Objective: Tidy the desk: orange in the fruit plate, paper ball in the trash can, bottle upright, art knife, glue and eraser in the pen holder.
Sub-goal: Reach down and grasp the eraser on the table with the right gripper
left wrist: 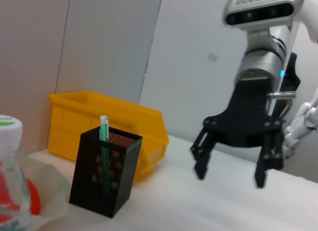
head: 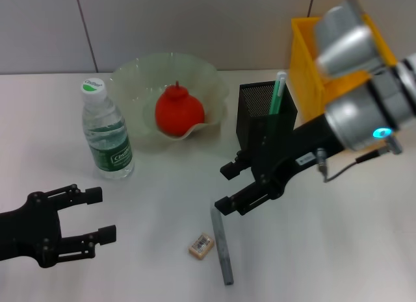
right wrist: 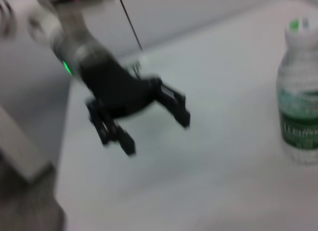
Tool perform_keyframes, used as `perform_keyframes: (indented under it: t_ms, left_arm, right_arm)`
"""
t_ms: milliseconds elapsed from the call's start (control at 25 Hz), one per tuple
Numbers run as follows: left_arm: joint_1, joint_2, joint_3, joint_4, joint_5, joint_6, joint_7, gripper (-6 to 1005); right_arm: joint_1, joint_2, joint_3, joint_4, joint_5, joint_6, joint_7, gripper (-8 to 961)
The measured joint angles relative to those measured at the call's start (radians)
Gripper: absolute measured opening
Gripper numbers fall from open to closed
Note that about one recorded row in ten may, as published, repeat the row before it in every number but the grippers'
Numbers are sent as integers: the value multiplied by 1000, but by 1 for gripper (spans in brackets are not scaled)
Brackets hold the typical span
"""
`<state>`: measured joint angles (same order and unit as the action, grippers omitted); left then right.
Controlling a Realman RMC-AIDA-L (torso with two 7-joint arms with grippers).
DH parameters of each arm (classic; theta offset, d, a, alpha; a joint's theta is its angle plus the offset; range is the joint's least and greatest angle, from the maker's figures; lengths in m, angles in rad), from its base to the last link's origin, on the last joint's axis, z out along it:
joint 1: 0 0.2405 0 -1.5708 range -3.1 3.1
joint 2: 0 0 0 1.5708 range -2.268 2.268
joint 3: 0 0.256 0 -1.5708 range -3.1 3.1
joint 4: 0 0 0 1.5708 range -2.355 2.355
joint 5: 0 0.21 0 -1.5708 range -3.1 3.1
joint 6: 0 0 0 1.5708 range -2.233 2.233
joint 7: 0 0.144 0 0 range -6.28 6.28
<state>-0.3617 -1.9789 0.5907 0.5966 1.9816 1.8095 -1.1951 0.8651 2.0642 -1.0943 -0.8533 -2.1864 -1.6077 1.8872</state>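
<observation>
With the orange (head: pixel 179 112) in the fruit plate (head: pixel 133 78) and the bottle (head: pixel 106 133) upright, the right hand (head: pixel 227 186), spread wide and empty, hovers just above the grey art knife (head: pixel 222 245), apparently next; the eraser (head: pixel 201 245) lies beside it, while the left hand (head: pixel 96 215) waits open and empty.
</observation>
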Motion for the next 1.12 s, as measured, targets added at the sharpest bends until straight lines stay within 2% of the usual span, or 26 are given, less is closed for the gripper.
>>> perform_keyframes:
  t_ms: [40,160,200,280,320,440,720,1120]
  left_arm:
    - [-4,0,0,1,10,-2,-2,811]
    - [-11,0,-3,1,27,-8,-7,811]
    - [-14,0,-6,0,38,-14,-11,811]
    - [-14,0,-7,0,42,-17,-11,811]
    - [-14,0,-7,0,43,-19,-12,811]
    - [-14,0,-7,0,43,-19,-12,811]
    - [-7,-3,-8,1,45,-23,-12,811]
    - [-2,0,-1,1,45,-24,-22,811]
  right_arm:
    - [41,14,-21,15,-73,41,1,771]
    - [78,18,-70,44,-93,86,4,771]
    - [109,19,-135,69,-94,124,9,771]
    - [117,19,-164,76,-95,136,11,772]
    - [127,21,-223,85,-93,164,11,772]
    - [129,23,-276,86,-83,190,9,773]
    - [121,26,-506,78,7,276,-49,771]
    - [118,28,-666,78,43,370,-71,771]
